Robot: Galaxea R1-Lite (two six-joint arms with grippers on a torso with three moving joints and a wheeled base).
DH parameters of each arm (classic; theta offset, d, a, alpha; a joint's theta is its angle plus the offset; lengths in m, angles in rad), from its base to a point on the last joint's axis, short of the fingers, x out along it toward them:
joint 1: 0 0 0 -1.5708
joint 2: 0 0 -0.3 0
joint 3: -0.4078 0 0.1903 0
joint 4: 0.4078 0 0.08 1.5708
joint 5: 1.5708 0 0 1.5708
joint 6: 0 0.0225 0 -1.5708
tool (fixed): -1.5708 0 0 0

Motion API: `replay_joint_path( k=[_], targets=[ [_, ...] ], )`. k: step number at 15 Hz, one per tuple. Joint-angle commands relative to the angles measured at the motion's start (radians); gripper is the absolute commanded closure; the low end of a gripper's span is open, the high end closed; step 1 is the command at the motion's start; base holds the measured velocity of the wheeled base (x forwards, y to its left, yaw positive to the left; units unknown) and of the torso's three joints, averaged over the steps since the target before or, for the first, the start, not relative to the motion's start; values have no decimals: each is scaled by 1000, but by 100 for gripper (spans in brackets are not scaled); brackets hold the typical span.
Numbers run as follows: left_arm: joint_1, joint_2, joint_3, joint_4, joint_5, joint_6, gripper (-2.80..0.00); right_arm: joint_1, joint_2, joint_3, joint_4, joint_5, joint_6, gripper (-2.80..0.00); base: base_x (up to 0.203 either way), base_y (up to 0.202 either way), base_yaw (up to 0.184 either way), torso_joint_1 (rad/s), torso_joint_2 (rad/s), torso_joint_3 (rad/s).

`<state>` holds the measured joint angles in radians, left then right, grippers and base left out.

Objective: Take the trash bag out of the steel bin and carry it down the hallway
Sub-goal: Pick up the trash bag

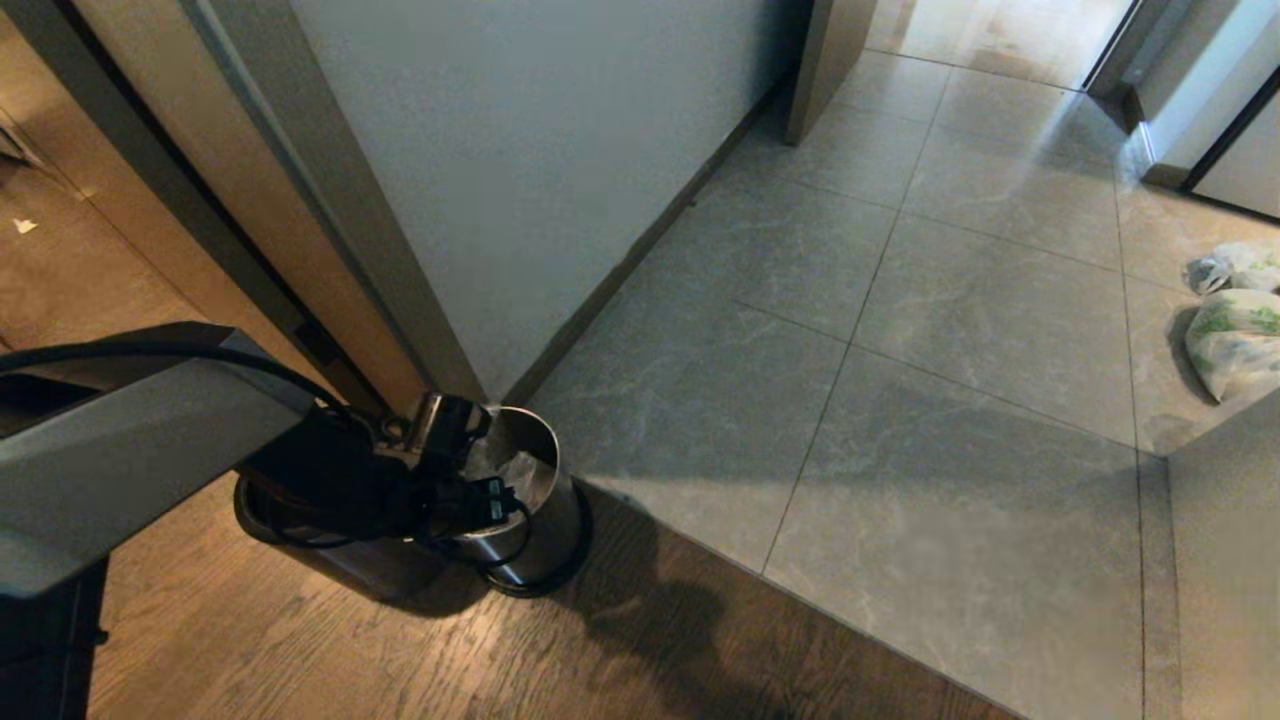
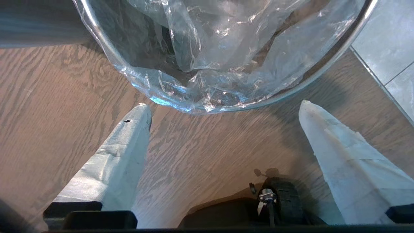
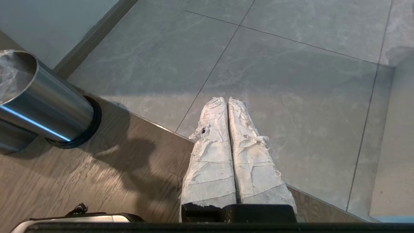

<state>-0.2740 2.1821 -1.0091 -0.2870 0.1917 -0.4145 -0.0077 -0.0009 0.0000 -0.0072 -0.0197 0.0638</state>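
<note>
The steel bin (image 1: 540, 545) stands on wood planks at a wall corner, where the grey tiles of the hallway (image 1: 950, 300) begin. The clear, crinkled trash bag (image 2: 226, 55) lines it and folds over the rim (image 2: 336, 48). My left arm's wrist (image 1: 435, 465) hangs over the bin's near side. In the left wrist view my left gripper (image 2: 224, 106) is open, its taped fingers (image 2: 129, 142) wide apart just outside the rim, with only floor between them. My right gripper (image 3: 227, 101) is shut and empty, well above the floor, to the right of the bin (image 3: 48, 106).
Two white bags with green print (image 1: 1235, 340) lie on the tiles at the far right. A pale wall (image 1: 520, 180) and door frame (image 1: 300, 230) rise behind the bin. A second wall corner (image 1: 1225, 560) juts in at the right. Part of my base (image 2: 281, 200) shows below the left gripper.
</note>
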Motion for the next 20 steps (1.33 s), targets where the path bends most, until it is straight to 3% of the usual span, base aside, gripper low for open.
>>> replay_joint_path(
  k=[1, 3, 6, 20],
  targets=[
    [0, 6, -9, -1, 3, -4, -280, 0, -1, 2, 0, 0, 1, 0, 0, 0, 0, 0, 0, 0],
    [1, 16, -28, -5, 17, -3, -280, 0, -1, 2, 0, 0, 1, 0, 0, 0, 0, 0, 0, 0],
    [1, 45, -41, -38, 37, 47, -280, 0, -1, 2, 0, 0, 1, 0, 0, 0, 0, 0, 0, 0],
    [1, 113, -120, -63, 25, 58, -280, 0, -1, 2, 0, 0, 1, 0, 0, 0, 0, 0, 0, 0]
  ],
)
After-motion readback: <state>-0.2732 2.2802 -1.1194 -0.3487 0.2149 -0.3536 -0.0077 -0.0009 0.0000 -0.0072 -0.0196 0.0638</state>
